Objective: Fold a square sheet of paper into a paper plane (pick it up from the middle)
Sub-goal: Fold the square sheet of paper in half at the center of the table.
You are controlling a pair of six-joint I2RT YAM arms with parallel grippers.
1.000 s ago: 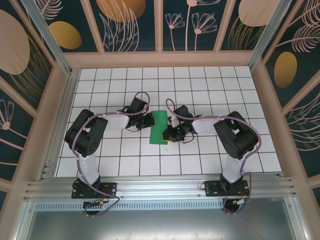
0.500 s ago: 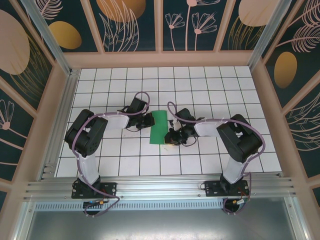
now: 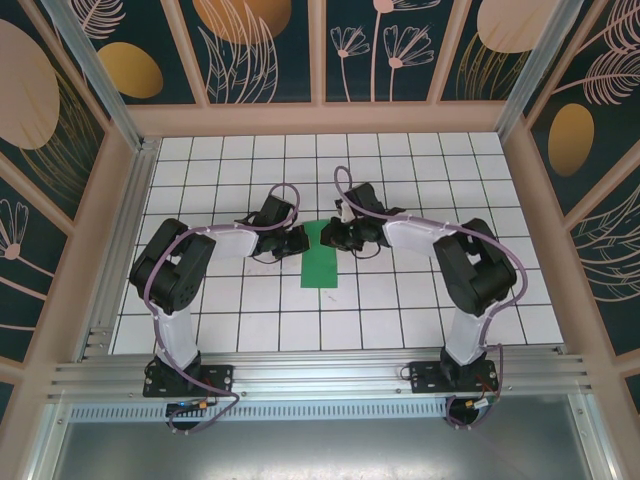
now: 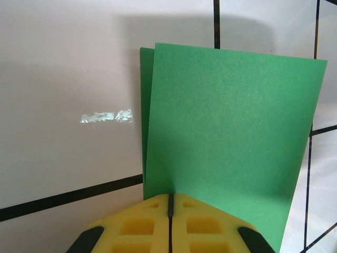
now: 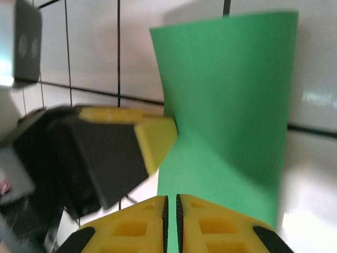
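Left wrist view, bottom centre: my left gripper (image 4: pixel 170 203) has its two yellow pads pressed together with only a thin dark seam between them, clamped on the near edge of the square sheet of paper (image 4: pixel 226 137). The sheet is doubled over. Two green layers run from the pads toward the top of the frame, and the under layer shows as a narrow strip along the left edge. Beyond it lies the white table (image 4: pixel 63 63) with black grid lines and a small bright glare patch (image 4: pixel 105 116) at left of centre.

Right wrist view, bottom centre: my right gripper (image 5: pixel 171 203) is slightly open, pads a little apart, and the green sheet (image 5: pixel 226 89) meets its tips. The upper part of the sheet rises as a flap and casts a shadow on the part below. At mid left, a yellow pad of the left gripper (image 5: pixel 152 138) touches the sheet's left edge.

Top external view, centre: the folded sheet (image 3: pixel 322 265) is a narrow upright rectangle on the tiled table (image 3: pixel 420 300). The left gripper (image 3: pixel 291 241) is at its upper left edge and the right gripper (image 3: pixel 337 238) at its upper right corner. Both arms reach inward from their bases at the bottom of the frame.
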